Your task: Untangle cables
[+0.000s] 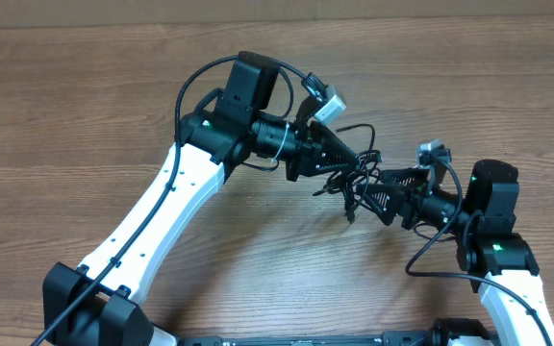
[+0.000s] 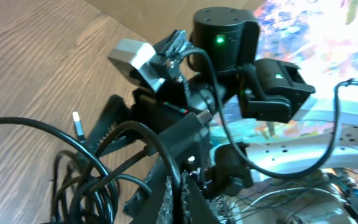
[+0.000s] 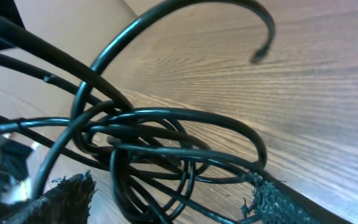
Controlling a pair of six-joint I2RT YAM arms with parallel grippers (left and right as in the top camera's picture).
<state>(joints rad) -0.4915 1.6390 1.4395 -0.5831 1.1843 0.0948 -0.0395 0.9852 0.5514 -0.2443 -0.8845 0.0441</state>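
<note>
**Cables knotted between the two grippers: left clenched, right released**

Overhead view: the cables (image 1: 347,181) are seen as a small black knot near the middle of the wooden table (image 1: 65,96), with a few loose strands looping out from it. The left gripper (image 1: 352,160) is brought in from the upper left and meets the knot at its top. The right gripper (image 1: 366,190) is pointed at the knot from the right, its tips at the edge of the tangle. The two grippers are set nearly nose to nose, with the knot between them.

Left wrist view: the left gripper (image 2: 178,200) is seen clenched, its rough pads pressed together, and one strand is seen arching down into them. The rest of the cables (image 2: 86,180) are bunched in loops just to the left of the pads. A silver-tipped plug (image 2: 76,122) is held up beside the loops. The right arm (image 2: 222,31) is seen close behind.

Right wrist view: the right gripper (image 3: 166,200) is released, its fingers (image 3: 67,196) spread wide. The cables (image 3: 166,124) are coiled between and just beyond them, and nothing is seen pinched. One strand is curved upward, its free end (image 3: 258,57) above the bare table (image 3: 328,81).
</note>
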